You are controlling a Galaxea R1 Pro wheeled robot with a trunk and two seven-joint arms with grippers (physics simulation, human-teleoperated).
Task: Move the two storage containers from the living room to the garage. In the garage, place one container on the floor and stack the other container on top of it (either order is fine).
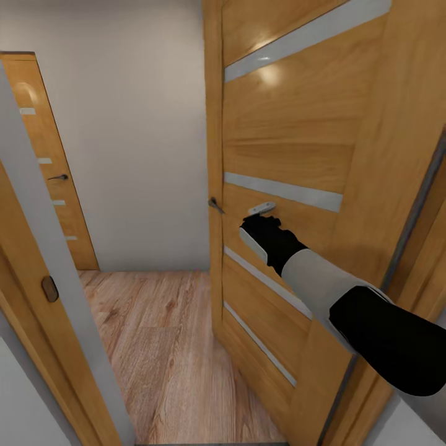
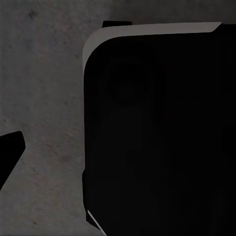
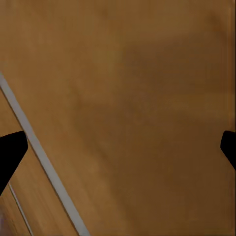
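Right fingers (image 3: 118, 147) spread wide | empty | seemingly touching wooden door (image 1: 297, 148)

Open honey-brown wooden door with pale horizontal glass strips (image 1: 291, 155) fills three o'clock, its dark metal lever handle (image 1: 215, 204) at centre. Light wood plank flooring (image 1: 167, 347) runs toward six; second matching door (image 1: 52, 179) at nine against white wall (image 1: 136, 136).
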